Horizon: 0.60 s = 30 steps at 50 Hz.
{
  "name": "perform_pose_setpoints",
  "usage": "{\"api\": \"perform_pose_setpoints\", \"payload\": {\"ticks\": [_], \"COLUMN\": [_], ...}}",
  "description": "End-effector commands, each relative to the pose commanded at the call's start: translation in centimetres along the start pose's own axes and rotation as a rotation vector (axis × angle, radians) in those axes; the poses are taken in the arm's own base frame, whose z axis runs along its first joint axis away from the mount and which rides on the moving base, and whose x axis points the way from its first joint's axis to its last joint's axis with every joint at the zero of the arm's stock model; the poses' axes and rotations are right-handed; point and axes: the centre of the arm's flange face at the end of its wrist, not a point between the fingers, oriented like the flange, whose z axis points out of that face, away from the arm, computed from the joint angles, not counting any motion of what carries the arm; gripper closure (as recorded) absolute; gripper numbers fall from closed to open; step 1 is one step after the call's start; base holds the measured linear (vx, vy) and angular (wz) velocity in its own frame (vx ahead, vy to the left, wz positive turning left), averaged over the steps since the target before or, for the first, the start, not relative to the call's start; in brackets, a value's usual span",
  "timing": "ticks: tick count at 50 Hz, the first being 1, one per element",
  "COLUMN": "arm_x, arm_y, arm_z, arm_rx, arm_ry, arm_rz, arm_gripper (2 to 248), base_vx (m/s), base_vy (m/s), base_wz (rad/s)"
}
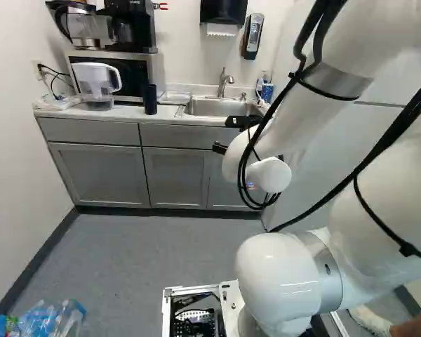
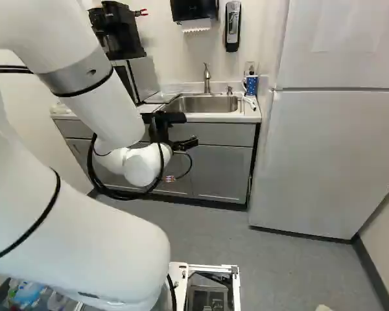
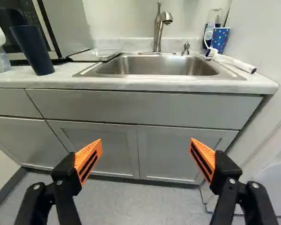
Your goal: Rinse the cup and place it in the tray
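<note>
My gripper (image 2: 187, 129) hangs in front of the sink cabinet, below counter height, in the right base view. In the wrist view the gripper (image 3: 146, 142) stands wide open with nothing between its orange pads. A tall dark blue cup (image 3: 33, 49) stands on the counter left of the sink, also visible in the left base view (image 1: 150, 100). A blue dotted cup (image 3: 220, 38) is behind the sink's right corner, beside a bottle. Between the dark cup and the sink lies a low clear tray (image 3: 96, 55). The steel sink (image 3: 154, 68) and faucet (image 3: 158, 28) are ahead of the gripper.
A white-handled brush (image 3: 235, 63) lies at the counter's right end. A water pitcher (image 1: 97, 83) and a microwave (image 1: 130, 70) with a coffee maker (image 1: 133, 24) on top are at the left. The tall white fridge (image 2: 330, 149) stands right of the cabinet (image 2: 220, 172).
</note>
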Motion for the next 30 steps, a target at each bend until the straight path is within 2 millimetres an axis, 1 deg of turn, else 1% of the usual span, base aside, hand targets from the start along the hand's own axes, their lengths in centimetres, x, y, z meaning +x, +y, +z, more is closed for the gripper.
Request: {"api": "perform_pose_setpoints", "payload": {"ticks": [30], "arm_x": [3.7], "arm_y": [0.0], "arm_z": [1.8], "arm_rx": [0.001], "arm_ry": [0.074], "arm_rz": [0.0], "arm_gripper": [3], "base_vx": [0.0], "base_vy": [0.0], "base_wz": [0.0]}}
